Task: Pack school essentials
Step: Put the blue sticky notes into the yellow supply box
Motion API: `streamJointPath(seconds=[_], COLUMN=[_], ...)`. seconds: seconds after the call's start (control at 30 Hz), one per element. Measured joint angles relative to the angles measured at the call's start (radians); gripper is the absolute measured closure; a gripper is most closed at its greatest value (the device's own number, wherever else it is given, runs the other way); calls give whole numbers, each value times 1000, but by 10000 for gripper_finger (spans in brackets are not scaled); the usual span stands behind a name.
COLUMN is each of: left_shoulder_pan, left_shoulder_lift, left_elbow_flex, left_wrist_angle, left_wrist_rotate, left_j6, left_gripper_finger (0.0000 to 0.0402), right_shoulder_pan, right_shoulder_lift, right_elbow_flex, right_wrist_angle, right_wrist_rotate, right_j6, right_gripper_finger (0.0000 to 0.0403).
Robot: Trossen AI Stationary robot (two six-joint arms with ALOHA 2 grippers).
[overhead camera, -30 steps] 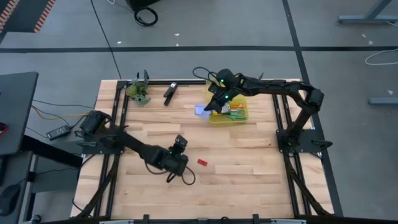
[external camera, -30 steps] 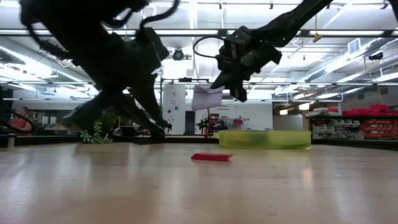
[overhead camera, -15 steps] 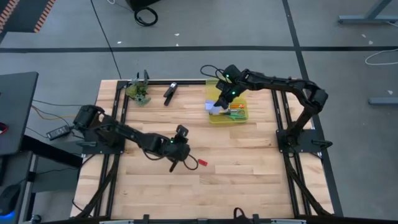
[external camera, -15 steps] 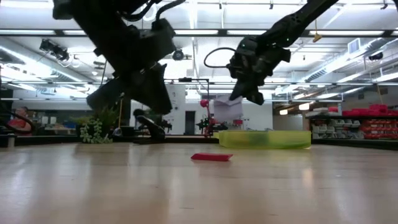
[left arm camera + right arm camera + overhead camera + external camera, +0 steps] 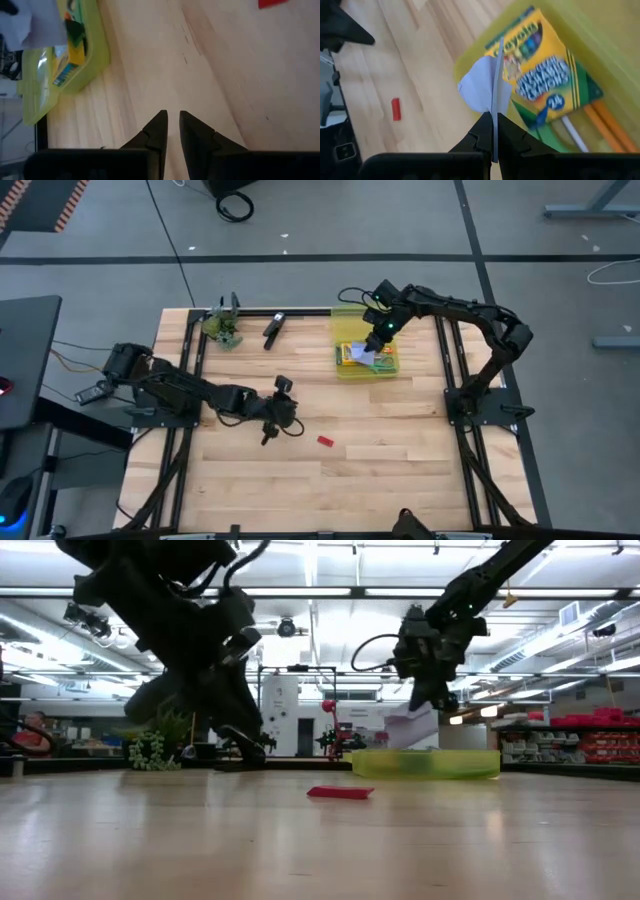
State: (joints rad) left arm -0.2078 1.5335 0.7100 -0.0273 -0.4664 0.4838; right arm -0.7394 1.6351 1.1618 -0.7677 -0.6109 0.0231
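Observation:
My right gripper [image 5: 380, 335] hangs over the yellow-green tray [image 5: 345, 370] at the table's far right, shut on the light-blue square pad [image 5: 372, 356]. The tray holds the yellow-green crayon box [image 5: 545, 65], orange pencils [image 5: 605, 120] and a pen [image 5: 574, 131]. The tiny red piece [image 5: 324, 441] lies flat on the wood near the table's middle. My left gripper [image 5: 268, 434] hovers just left of it, slightly open with only a narrow slit between the fingers [image 5: 159, 122], touching nothing. My right gripper pinches the pad by its upper edge [image 5: 494, 106] between the two fingers, coming from above and pointing down. The pad hangs edge-on below the fingers [image 5: 412, 728], over the tray and above the crayon box. Whether its lower edge touches the contents I cannot tell.
A black clip-like object [image 5: 273, 328] and a small greenish clump [image 5: 225, 330] sit at the table's far left, by the black frame rail. Bare wood spreads between the tray and the near edge [image 5: 400, 470].
My right gripper has carried the pad from beyond the tray's left rim toward the table's right, over the tray, and lowered it. My left arm has drawn back a little toward the table's left edge.

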Motion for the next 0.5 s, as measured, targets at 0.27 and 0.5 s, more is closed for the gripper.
streamJointPath(seconds=[0.27, 0.5], left_shoulder_pan=[20, 50], left_shoulder_lift=[-126, -251], left_elbow_flex=[-94, -195], left_wrist_angle=[136, 219], left_wrist_rotate=[53, 72], left_j6=[0, -26], left_gripper_finger=[347, 349], right_shoulder_pan=[-47, -72], right_shoulder_lift=[-4, -4], right_elbow_flex=[0, 0], right_wrist_angle=[-139, -230], right_wrist_rotate=[-3, -3], right_j6=[-37, -114], right_gripper_finger=[383, 383])
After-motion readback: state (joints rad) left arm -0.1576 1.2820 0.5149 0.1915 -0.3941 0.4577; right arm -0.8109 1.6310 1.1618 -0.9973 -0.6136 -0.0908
